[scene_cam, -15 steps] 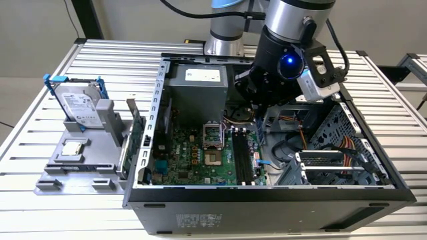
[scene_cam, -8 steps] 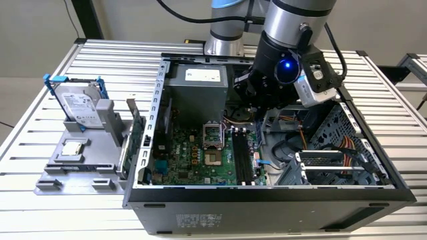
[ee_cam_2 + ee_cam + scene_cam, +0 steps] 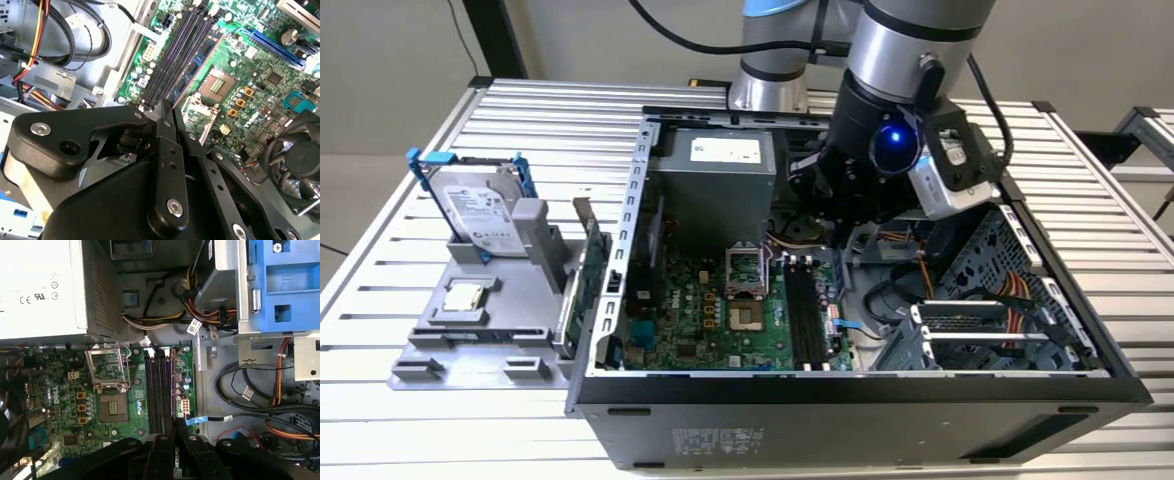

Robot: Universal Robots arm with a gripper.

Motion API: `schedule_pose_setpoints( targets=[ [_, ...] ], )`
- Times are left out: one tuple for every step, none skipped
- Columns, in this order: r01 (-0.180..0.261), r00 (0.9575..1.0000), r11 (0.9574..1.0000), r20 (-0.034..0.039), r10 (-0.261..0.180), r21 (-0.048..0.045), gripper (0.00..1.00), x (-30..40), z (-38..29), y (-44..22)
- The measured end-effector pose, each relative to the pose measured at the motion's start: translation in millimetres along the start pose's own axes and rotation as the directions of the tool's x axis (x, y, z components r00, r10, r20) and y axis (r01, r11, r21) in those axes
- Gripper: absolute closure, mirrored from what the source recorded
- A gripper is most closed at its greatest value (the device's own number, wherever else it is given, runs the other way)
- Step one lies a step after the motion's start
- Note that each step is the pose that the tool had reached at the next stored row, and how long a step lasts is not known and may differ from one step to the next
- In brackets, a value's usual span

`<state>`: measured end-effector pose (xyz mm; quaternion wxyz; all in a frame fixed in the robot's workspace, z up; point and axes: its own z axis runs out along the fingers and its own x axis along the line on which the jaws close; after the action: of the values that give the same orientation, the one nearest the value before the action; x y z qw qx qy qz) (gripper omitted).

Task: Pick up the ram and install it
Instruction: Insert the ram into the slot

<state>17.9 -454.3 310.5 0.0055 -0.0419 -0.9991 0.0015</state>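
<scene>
One open computer case (image 3: pixel 854 390) holds a green motherboard (image 3: pixel 714 320) with long black slots (image 3: pixel 807 320). Deeper inside the case, the gripper (image 3: pixel 854 215) reaches down. In both wrist views its fingers (image 3: pixel 167 130) are pinched together on the ram (image 3: pixel 197 65), a thin blue stick running along the slots, close over them.

**Printed Labels Showing, Wording Too Small To Tell**

A white label (image 3: pixel 724 150) is lying on the power supply (image 3: pixel 710 200). Toward the exterior view's left of the power supply, a hard drive (image 3: pixel 478 210) is carrying a printed sticker that cannot be made out.
</scene>
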Motion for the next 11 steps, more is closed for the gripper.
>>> schedule_pose_setpoints(
  targets=[
    [0.001,1.0000,1.0000,0.0000,-0.001,0.0004,1.00,-0.2,1.9,0.0],
    [0.004,1.0000,1.0000,0.0000,-0.004,0.0004,1.00,-0.2,3.7,0.0],
    [0.007,1.0000,1.0000,0.0001,-0.007,0.0005,1.00,-0.3,5.4,0.0],
    [0.010,0.9999,0.9999,0.0001,-0.010,0.0005,1.00,-0.3,7.3,0.0],
    [0.013,0.9999,0.9999,0.0002,-0.013,0.0006,1.00,-0.3,9.1,0.0],
    [0.016,0.9999,0.9999,0.0003,-0.016,0.0007,1.00,-0.4,10.8,0.0],
    [0.020,0.9998,0.9998,0.0004,-0.020,0.0006,1.00,-0.4,11.9,0.0],
    [0.023,0.9997,0.9997,0.0004,-0.023,0.0007,1.00,-0.4,12.5,0.0],
    [0.026,0.9997,0.9997,0.0005,-0.026,0.0007,1.00,-0.4,13.2,0.0],
    [0.029,0.9996,0.9996,0.0005,-0.029,0.0008,1.00,-0.4,13.8,0.0],
    [0.032,0.9995,0.9995,0.0005,-0.032,0.0008,1.00,-0.4,14.7,0.0]
  ],
)
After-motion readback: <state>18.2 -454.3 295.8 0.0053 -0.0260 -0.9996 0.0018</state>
